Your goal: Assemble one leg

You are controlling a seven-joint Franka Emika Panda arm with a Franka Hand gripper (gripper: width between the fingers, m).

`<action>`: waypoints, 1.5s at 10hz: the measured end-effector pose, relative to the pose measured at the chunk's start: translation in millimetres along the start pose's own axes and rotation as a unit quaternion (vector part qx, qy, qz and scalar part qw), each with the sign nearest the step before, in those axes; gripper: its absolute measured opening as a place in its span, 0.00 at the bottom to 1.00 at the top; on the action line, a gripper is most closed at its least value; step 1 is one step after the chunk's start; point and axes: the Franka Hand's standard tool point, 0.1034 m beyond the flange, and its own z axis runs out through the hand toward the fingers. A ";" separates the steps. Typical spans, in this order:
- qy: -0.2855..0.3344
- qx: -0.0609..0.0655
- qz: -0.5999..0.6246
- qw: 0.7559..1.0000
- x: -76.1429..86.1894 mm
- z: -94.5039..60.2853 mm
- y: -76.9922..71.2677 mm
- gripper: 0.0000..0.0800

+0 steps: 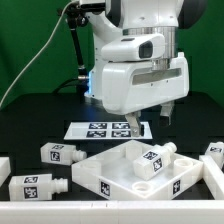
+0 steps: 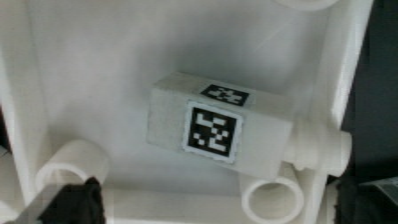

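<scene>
A leg (image 1: 152, 160), a chunky white block with a black-and-white tag, lies on its side inside the large flat white panel (image 1: 100, 172). In the wrist view the leg (image 2: 221, 126) lies tilted on the panel floor (image 2: 98, 80), with its stub end toward the panel's rim. My gripper (image 1: 150, 118) hangs above the panel and the leg, apart from both. It is open and empty. In the wrist view the gripper (image 2: 217, 205) shows only its dark fingertips (image 2: 71, 200) at the picture's edge, wide apart.
Two more legs (image 1: 55, 152) (image 1: 35, 185) lie on the table at the exterior view's left, and another (image 1: 214, 151) at the right edge. The marker board (image 1: 100, 129) lies behind the panel. Round raised sockets (image 2: 267, 195) stand on the panel floor.
</scene>
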 end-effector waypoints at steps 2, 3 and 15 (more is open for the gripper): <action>0.000 0.000 0.000 1.000 0.0 0.0 -0.1 0.81; 0.000 0.000 0.000 1.000 0.0 0.0 -0.1 0.81; 0.022 -0.005 -0.123 0.992 -39.3 25.8 -33.1 0.81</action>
